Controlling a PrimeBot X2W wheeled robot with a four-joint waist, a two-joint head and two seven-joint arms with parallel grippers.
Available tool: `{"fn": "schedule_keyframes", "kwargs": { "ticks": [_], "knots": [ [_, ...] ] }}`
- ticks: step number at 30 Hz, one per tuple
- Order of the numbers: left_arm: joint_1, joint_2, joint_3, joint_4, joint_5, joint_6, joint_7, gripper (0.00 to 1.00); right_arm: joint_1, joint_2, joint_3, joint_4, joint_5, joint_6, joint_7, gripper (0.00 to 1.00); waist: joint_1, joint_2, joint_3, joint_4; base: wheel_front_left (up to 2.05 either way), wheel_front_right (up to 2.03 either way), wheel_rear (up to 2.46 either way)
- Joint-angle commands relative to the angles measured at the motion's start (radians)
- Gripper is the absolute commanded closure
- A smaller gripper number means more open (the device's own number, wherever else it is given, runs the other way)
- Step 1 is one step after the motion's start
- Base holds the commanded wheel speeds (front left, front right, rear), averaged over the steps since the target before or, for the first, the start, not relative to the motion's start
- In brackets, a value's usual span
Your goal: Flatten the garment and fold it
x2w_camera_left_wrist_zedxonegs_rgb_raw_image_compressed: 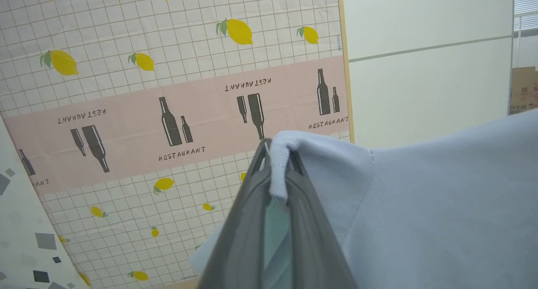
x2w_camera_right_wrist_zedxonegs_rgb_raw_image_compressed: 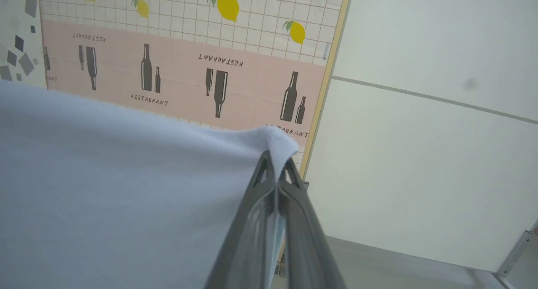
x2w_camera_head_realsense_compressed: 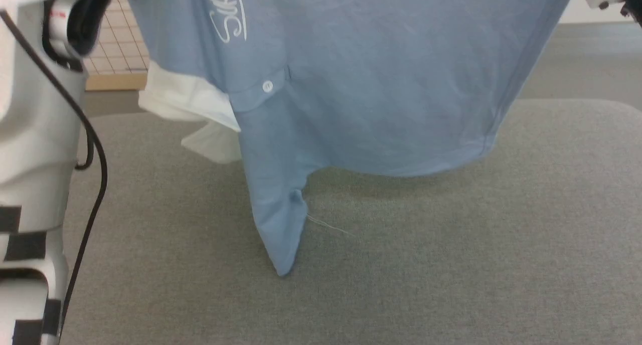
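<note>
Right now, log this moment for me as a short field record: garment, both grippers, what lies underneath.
garment: light blue short-sleeved polo shirt, hanging spread in the air, white collar dangling low at the head view's left
left gripper: shut on a bunched edge of the shirt
right gripper: shut on another bunched edge
underneath: grey fabric-covered surface; shirt's lowest tip hangs near or on it, contact unclear
fold: not yet begun

We see the polo shirt (x2w_camera_head_realsense_compressed: pixel 381 84) as matt, finely pebbled knit cloth, the table cover (x2w_camera_head_realsense_compressed: pixel 451 265) as fuzzy grey fabric, the fingers (x2w_camera_left_wrist_zedxonegs_rgb_raw_image_compressed: pixel 246 238) of the left gripper (x2w_camera_left_wrist_zedxonegs_rgb_raw_image_compressed: pixel 278 154) smooth plastic.
</note>
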State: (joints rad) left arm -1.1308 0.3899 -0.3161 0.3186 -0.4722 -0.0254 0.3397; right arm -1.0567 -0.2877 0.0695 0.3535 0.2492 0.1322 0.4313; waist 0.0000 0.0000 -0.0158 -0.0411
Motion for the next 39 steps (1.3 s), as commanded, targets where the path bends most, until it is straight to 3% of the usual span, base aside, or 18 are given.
{"fn": "schedule_keyframes", "kwargs": {
  "ticks": [1,12,21,28,33,39],
  "knots": [
    [-0.034,-0.007,0.000,0.016,0.004,0.002,0.002,1.00,-0.026,0.004,0.000,0.022,-0.012,-0.002,-0.002,1.00,0.0000,0.0000,0.041,-0.004,0.00,0.00,0.00],
    [-0.259,-0.042,0.022,0.131,0.046,0.045,-0.113,1.00,-0.280,0.041,-0.043,0.229,-0.149,-0.002,-0.081,1.00,0.0000,0.0000,0.287,-0.034,0.00,0.00,0.00],
    [-0.450,-0.086,0.033,0.226,0.094,0.062,-0.358,1.00,-0.462,0.103,-0.090,0.368,-0.321,-0.002,-0.239,1.00,0.0000,0.0000,0.420,-0.043,0.00,0.00,0.00],
    [-0.480,-0.097,0.016,0.349,0.113,0.009,-0.559,1.00,-0.506,0.085,-0.039,0.473,-0.465,-0.002,-0.373,1.00,0.0000,0.0000,0.460,-0.030,0.00,0.00,0.00],
    [-0.416,-0.101,-0.009,0.409,0.116,-0.037,-0.590,1.00,-0.486,0.055,-0.002,0.541,-0.512,-0.002,-0.441,1.00,0.0000,0.0000,0.489,-0.021,0.00,0.00,0.00],
    [-0.321,-0.107,-0.051,0.436,0.072,-0.091,-0.588,1.00,-0.435,0.019,0.046,0.629,-0.487,-0.002,-0.517,1.00,0.0000,0.0000,0.492,-0.002,0.00,0.00,0.00]
  ]
}}
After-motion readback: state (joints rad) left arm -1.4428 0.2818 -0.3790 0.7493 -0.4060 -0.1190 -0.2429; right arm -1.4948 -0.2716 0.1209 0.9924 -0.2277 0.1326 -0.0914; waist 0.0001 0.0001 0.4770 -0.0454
